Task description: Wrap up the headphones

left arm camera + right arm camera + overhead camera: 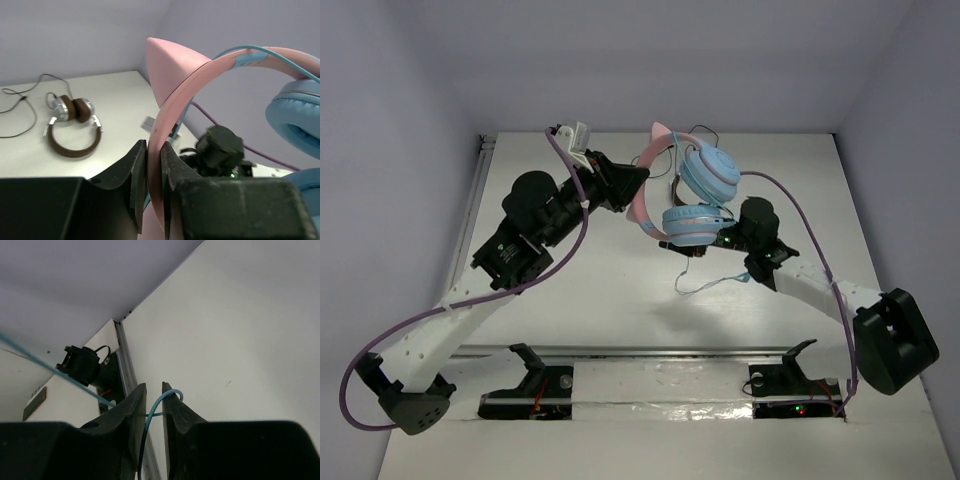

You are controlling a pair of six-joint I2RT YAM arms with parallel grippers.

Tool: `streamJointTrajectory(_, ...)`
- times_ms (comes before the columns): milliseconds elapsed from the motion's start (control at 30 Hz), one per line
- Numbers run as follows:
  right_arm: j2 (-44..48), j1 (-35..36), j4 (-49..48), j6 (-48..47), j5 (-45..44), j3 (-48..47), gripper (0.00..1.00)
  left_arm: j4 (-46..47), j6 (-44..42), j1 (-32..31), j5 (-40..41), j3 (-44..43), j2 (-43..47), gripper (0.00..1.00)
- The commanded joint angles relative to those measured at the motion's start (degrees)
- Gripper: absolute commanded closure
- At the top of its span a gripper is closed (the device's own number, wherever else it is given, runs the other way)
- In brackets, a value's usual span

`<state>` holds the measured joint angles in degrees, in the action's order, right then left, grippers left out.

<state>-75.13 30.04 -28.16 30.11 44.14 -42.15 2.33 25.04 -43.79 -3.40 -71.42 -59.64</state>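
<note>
Left wrist, headphones [175,95] held by headband inside left tool [154,147]

Robot test booth in a lab
White table [620,320], plain pale walls [400,150] close around, two robot arms [520,240] bolted at its edge, purple cabling [565,160].
</note>
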Motion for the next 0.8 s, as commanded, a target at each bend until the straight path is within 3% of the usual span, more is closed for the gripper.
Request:
streamJointTrajectory(0, 3.85, 0.28, -11.81, 5.91, -0.63, 5.30, 0.75, 1.27, -1.92, -0.15, 5.77, -4.87, 1.89, 1.00)
streamJointTrajectory(200, 6.75, 0.28, -16.49, 8.21, -0.02, 9.19, 0.75, 2.42, -0.87, -0.15, 6.56, -4.34, 2.33, 1.00)
streamJointTrajectory(300, 9.03, 0.28, -16.13, 7.60, -1.16, 10.07, 0.60, 3.38, -1.13, -0.15, 6.74, -3.82, 3.12, 1.00)
streamJointTrajectory(333, 9.56, 0.28, -16.05, 7.51, -1.68, 10.25, 0.50, 4.08, -1.48, -0.15, 5.87, -3.47, 3.38, 1.00)
streamJointTrajectory(367, 9.91, 0.28, -15.87, 7.34, -1.95, 10.51, 0.48, 4.78, -0.70, -0.15, 4.55, -2.94, 3.73, 1.00)
streamJointTrajectory(600, 7.63, 0.28, -15.87, 7.69, 0.33, 9.54, 0.51, 3.92, -0.60, -0.15, 3.75, -3.72, 3.39, 1.00)
streamJointTrajectory(667, 8.42, 0.28, -15.17, 7.51, 0.25, 9.46, 0.39, 3.30, -1.04, -0.15, 3.75, -4.69, 3.12, 1.00)
streamJointTrajectory(700, 9.03, 0.28, -13.86, 7.25, -0.36, 9.28, 0.27, 3.04, -1.48, -0.15, 3.92, -4.78, 3.21, 1.00)
streamJointTrajectory(767, 11.13, 0.28, -12.62, 7.16, -1.25, 8.84, 0.22, 2.60, -1.75, -0.15, 4.28, -5.22, 3.38, 1.00)
